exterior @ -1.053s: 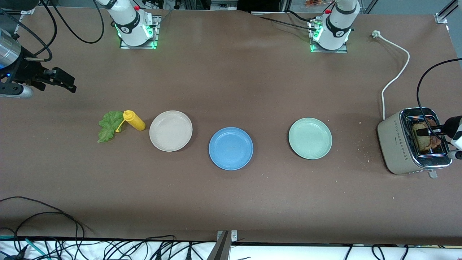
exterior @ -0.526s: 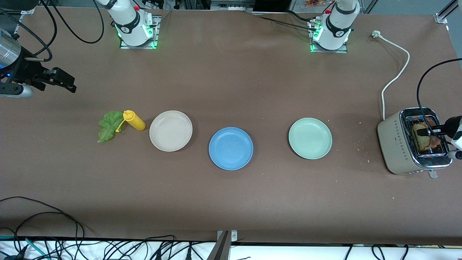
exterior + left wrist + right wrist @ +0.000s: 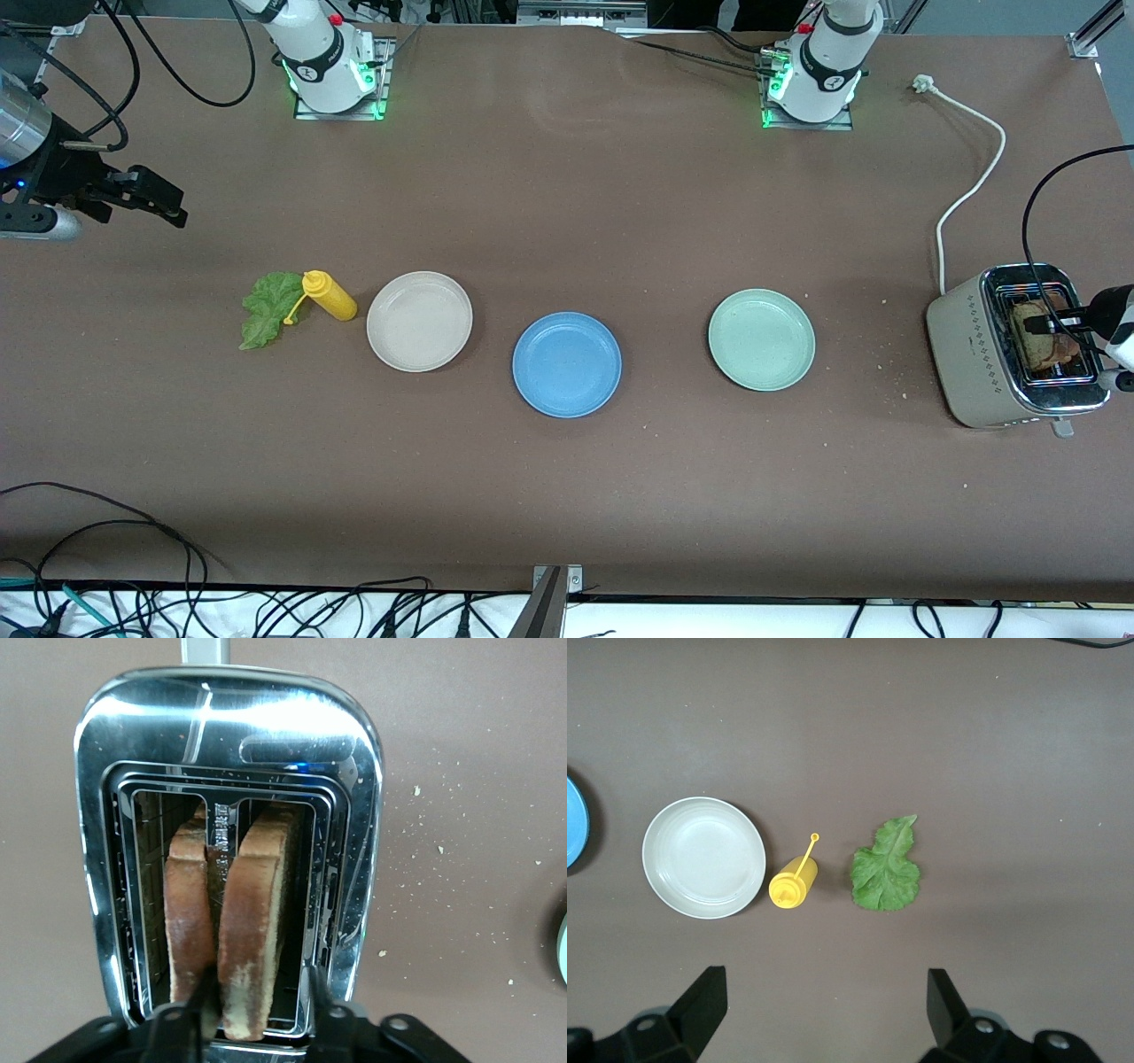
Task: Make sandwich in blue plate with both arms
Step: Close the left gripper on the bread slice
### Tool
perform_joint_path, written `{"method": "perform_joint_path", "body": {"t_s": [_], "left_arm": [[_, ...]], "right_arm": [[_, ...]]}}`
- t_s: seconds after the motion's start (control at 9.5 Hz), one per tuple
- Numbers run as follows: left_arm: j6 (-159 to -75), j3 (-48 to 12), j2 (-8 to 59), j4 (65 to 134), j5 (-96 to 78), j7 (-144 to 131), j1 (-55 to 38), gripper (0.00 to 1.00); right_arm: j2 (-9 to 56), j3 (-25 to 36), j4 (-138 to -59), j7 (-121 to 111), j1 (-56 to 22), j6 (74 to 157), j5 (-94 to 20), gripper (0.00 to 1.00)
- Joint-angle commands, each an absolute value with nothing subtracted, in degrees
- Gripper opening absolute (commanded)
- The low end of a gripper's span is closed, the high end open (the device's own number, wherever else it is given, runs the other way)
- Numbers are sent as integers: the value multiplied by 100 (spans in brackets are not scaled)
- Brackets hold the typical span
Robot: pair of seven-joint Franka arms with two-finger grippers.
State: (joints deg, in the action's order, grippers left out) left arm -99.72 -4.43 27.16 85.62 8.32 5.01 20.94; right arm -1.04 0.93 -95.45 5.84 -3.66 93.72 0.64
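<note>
Two brown bread slices point(image 3: 188, 912) point(image 3: 252, 921) stand upright in the slots of the silver toaster point(image 3: 974, 354) at the left arm's end of the table. My left gripper point(image 3: 261, 992) point(image 3: 1050, 323) is over the toaster, open, with its fingers down on either side of one slice. One finger sits between the two slices; the other stands apart from the bread. The blue plate point(image 3: 567, 364) lies bare at mid-table. The lettuce leaf point(image 3: 266, 308) point(image 3: 888, 868) lies flat toward the right arm's end. My right gripper point(image 3: 164, 199) point(image 3: 824, 992) waits open, high over bare table near the leaf.
A beige plate point(image 3: 419, 321) and a yellow mustard bottle point(image 3: 330, 296) lie between the leaf and the blue plate. A pale green plate point(image 3: 761, 339) sits between the blue plate and the toaster. The toaster's white cord point(image 3: 974, 177) runs toward the left arm's base. Crumbs dot the cloth.
My left gripper's fingers have drawn a little closer together around the bread slice in the toaster. The right arm and everything on the table have stayed put.
</note>
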Motion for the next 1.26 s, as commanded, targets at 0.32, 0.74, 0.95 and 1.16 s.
{"method": "perform_joint_path", "body": {"t_s": [0.32, 0.74, 0.95, 1.16], "left_arm": [[-9967, -457, 2813, 8482, 1011, 589, 2109, 0], [-9328, -466, 2734, 7737, 941, 571, 2118, 0], [-8757, -501, 2559, 7358, 905, 571, 2118, 0], [-8159, -545, 2226, 7172, 897, 571, 2101, 0]], "right_arm": [[-88, 114, -9439, 624, -387, 9281, 61, 100], [-88, 114, -9439, 624, -387, 9281, 53, 100], [-88, 114, -9439, 624, -387, 9281, 53, 100], [-88, 114, -9439, 624, -387, 9281, 53, 100]]}}
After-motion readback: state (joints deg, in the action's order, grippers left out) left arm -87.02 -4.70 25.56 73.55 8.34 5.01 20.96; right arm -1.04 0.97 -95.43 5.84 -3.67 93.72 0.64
